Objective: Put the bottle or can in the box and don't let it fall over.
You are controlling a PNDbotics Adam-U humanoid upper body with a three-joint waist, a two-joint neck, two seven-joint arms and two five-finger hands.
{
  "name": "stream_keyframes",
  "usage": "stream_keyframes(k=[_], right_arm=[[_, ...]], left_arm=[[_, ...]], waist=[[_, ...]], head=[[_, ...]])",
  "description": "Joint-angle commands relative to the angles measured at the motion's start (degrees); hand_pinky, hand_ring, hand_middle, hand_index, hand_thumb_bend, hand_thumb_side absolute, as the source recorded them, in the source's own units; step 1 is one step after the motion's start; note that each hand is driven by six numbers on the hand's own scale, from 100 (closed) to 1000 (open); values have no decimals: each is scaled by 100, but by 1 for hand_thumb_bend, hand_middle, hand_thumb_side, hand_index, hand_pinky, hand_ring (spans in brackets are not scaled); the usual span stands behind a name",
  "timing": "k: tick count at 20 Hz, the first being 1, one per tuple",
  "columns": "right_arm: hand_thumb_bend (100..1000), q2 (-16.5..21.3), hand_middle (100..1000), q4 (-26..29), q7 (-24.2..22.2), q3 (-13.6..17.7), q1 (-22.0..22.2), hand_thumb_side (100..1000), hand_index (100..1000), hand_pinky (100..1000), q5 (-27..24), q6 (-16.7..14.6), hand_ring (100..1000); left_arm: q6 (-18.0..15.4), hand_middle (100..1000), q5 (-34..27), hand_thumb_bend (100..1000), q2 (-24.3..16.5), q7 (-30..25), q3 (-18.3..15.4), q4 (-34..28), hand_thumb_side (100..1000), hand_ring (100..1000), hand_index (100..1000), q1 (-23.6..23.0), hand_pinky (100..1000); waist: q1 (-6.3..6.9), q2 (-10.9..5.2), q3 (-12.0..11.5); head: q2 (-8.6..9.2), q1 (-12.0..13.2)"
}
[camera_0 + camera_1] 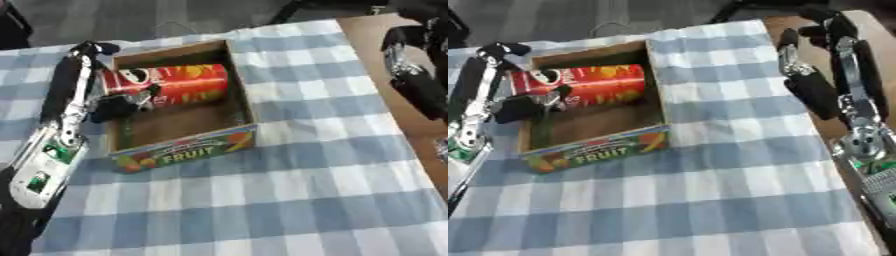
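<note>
Left hand point(118, 102): reaches in over the box's left wall; fingers and thumb curled round the near end of the can, holding it.
Left arm point(61, 120): runs along the box's left side from the lower left corner of the view, lying close against that wall.
Can point(171, 84): red with yellow and green print, lying on its side across the far half of the box, not upright; its right end sits just short of the right wall.
Box point(248, 107): open cardboard tray, brown inside, front panel printed "FRUIT"; near half of its floor bare.
Right hand point(802, 70): raised at the table's right edge, well apart from the box, fingers relaxed and holding nothing.
Tablecloth point(289, 185): blue and white check, wide open stretch in front of and to the right of the box.
Table edge point(815, 22): bare brown wood shows past the cloth's right border.
</note>
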State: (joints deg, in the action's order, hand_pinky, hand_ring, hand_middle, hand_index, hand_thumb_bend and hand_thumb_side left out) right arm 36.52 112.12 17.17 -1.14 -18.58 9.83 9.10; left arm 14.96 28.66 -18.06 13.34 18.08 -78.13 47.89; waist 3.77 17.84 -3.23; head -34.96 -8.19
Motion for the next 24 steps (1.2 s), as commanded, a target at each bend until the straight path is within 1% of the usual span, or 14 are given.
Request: stream_keyframes(k=[1,6,13,17,24], right_arm=[[100,84,893,36,6,40,-21,664,858,860,-22,-18,822],[100,89,892,28,28,63,24,660,858,859,-26,-22,821],[100,96,891,28,52,88,59,655,857,858,-32,-32,821],[100,100,891,33,69,107,74,653,858,858,-41,-35,822],[100,108,893,34,93,134,89,652,861,858,-40,-26,824]], left_arm=[[18,697,-130,639,-139,86,-122,-196,354,586,769,46,659],[75,692,-403,631,-294,271,-265,-427,351,580,763,-86,650],[199,684,-655,620,-665,489,-522,-802,353,572,758,-397,642],[267,684,-743,615,-895,590,-673,-996,354,570,756,-667,640],[368,684,-1017,585,-1232,955,-1005,-1305,372,568,753,-1160,637]], waist=[[-75,-286,-23],[-128,-344,-119],[-218,-409,-278],[-273,-416,-361],[-351,-390,-485]], head=[[19,-13],[-24,-43],[-97,-103],[-105,-129],[-101,-153]])
